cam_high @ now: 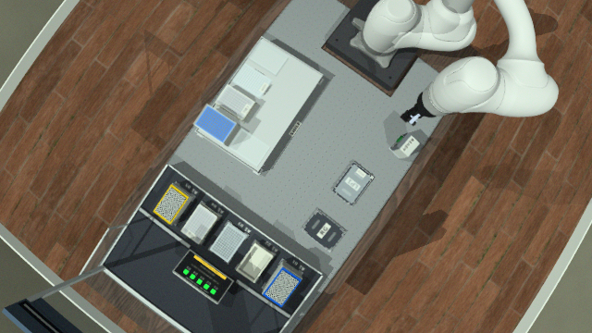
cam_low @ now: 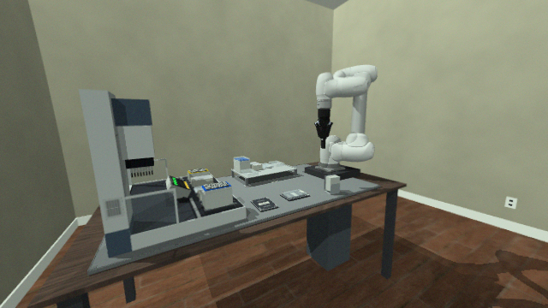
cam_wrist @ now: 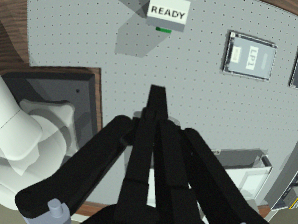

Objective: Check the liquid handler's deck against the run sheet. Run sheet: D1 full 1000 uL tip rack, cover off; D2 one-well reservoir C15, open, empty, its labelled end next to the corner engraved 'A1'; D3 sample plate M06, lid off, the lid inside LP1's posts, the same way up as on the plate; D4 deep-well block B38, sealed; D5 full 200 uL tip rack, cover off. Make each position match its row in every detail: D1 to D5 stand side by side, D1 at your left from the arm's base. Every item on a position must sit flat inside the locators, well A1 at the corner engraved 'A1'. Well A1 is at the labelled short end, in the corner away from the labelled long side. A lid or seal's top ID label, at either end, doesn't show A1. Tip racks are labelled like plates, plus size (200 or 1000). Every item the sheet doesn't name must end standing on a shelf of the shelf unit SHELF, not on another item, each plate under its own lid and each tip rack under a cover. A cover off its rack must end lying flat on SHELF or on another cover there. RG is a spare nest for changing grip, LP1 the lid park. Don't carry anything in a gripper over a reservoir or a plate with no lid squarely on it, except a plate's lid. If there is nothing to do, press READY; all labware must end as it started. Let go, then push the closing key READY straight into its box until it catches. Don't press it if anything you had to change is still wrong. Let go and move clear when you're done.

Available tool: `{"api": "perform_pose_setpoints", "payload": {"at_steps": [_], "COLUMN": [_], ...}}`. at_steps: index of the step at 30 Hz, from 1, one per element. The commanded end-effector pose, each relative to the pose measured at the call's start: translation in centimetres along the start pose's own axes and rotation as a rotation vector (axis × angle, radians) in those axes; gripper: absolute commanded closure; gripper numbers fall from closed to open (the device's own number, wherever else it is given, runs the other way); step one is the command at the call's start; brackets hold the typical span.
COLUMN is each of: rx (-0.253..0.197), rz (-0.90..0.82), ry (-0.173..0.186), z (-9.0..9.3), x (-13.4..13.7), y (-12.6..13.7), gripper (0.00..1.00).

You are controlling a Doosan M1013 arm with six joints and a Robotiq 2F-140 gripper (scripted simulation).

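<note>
My gripper [cam_high: 413, 118] [cam_low: 323, 143] [cam_wrist: 155, 96] is shut and empty. It hangs high over the table's right side, between the arm's base and the white READY box [cam_high: 405, 145] [cam_low: 332, 183] [cam_wrist: 168, 11]. A lid lies in the lid park LP1 [cam_high: 353, 183] [cam_low: 294, 194] [cam_wrist: 249, 55]. On the deck stand a blue-rimmed tip rack [cam_high: 282, 287] [cam_low: 216, 186], an open reservoir [cam_high: 254, 261], an uncovered well plate [cam_high: 228, 241], a white block [cam_high: 199, 223] and a yellow-rimmed tip rack [cam_high: 170, 203] [cam_low: 198, 172].
The shelf unit SHELF [cam_high: 289, 99] [cam_low: 274, 171] holds a blue-topped item [cam_high: 215, 123] and several white ones [cam_high: 235, 102]. The spare nest RG [cam_high: 324, 229] [cam_low: 264, 205] stands near LP1. The arm's base plate [cam_high: 370, 60] [cam_wrist: 56, 83] is at the back. The liquid handler's tower [cam_low: 116, 162] rises at the deck's far end.
</note>
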State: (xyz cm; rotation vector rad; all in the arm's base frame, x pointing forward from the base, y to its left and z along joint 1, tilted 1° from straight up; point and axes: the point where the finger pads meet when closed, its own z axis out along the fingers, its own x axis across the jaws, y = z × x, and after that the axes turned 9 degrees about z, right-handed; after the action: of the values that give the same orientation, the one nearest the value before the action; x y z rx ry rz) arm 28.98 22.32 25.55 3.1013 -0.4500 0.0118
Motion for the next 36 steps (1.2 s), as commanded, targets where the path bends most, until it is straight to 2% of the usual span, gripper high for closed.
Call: {"api": "perform_pose_setpoints", "payload": {"at_steps": [1, 36], "rx": [0.001, 0.001], "rz": [0.0, 0.0], "ry": [0.0, 0.0], "z": [0.4, 5.5], "x": [0.0, 0.0], "y": [0.0, 0.0], "gripper": [0.9, 0.9]}}
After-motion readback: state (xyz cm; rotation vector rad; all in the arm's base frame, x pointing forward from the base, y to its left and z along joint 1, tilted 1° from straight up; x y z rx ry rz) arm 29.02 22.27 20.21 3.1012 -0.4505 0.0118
